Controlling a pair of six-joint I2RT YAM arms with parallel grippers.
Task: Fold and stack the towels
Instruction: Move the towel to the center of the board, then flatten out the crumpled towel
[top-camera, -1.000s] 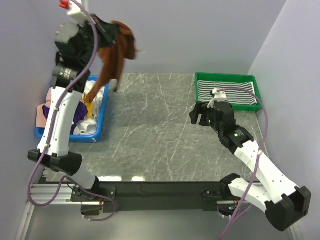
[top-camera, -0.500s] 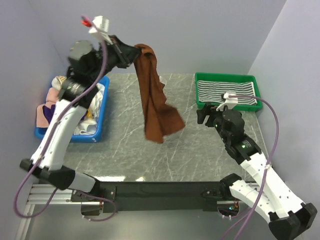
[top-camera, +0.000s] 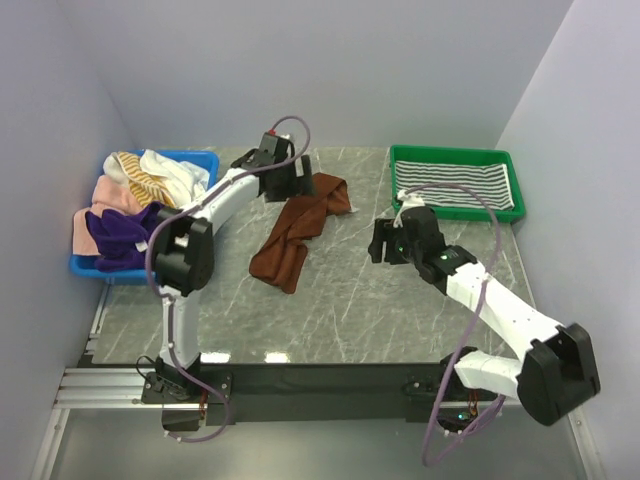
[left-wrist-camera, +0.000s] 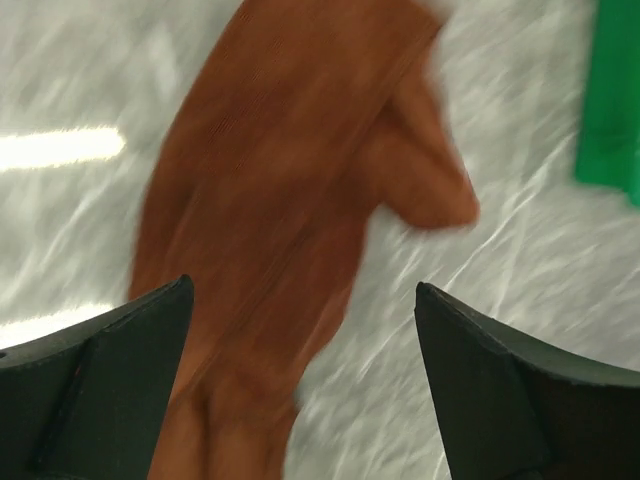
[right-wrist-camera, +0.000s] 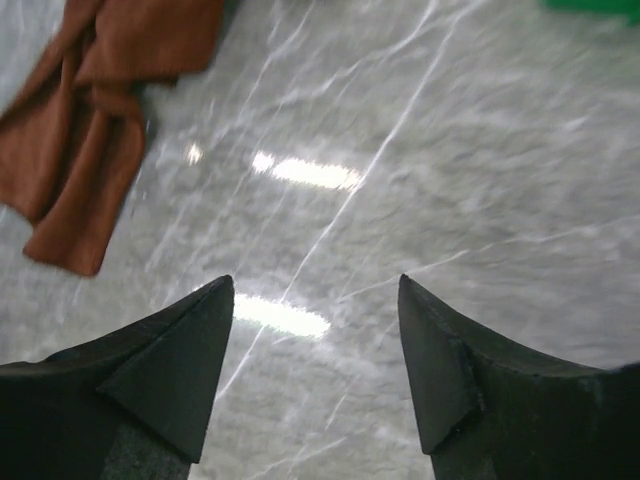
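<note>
Starting well to the left of the brown towel (top-camera: 293, 232), a blue bin (top-camera: 82, 268) holds a heap of unfolded towels (top-camera: 125, 200), purple, pink, white and yellow-striped, piled above its rim. At the brown towel's far end, the left gripper (top-camera: 298, 180) hovers just over the cloth. Its wrist view shows the jaws standing wide apart with nothing between them, the brown fabric lying blurred on the table (top-camera: 340, 300) underneath. The brown towel itself lies as a long crumpled band, running from far right to near left. It is bunched and twisted rather than flat, and touches neither the bin nor the tray. To the right of it, apart from the cloth, the right gripper (top-camera: 384, 240) is poised low over bare table, its jaws also parted and empty. Its own camera catches the towel up in the left corner. Farther right of the brown towel, a green tray (top-camera: 450, 152) holds one grey-white striped towel (top-camera: 455, 185) lying flat, seemingly the start of the stack. The step in hand looks like laying out the next towel for folding. One towel seems done and most wait in the bin. The next move likely calls for both grippers to pinch opposite corners of the brown towel and draw it flat, since a fold made on this twisted shape would come out lumpy. Finding true corners in the bunched cloth looks like the hard part.
</note>
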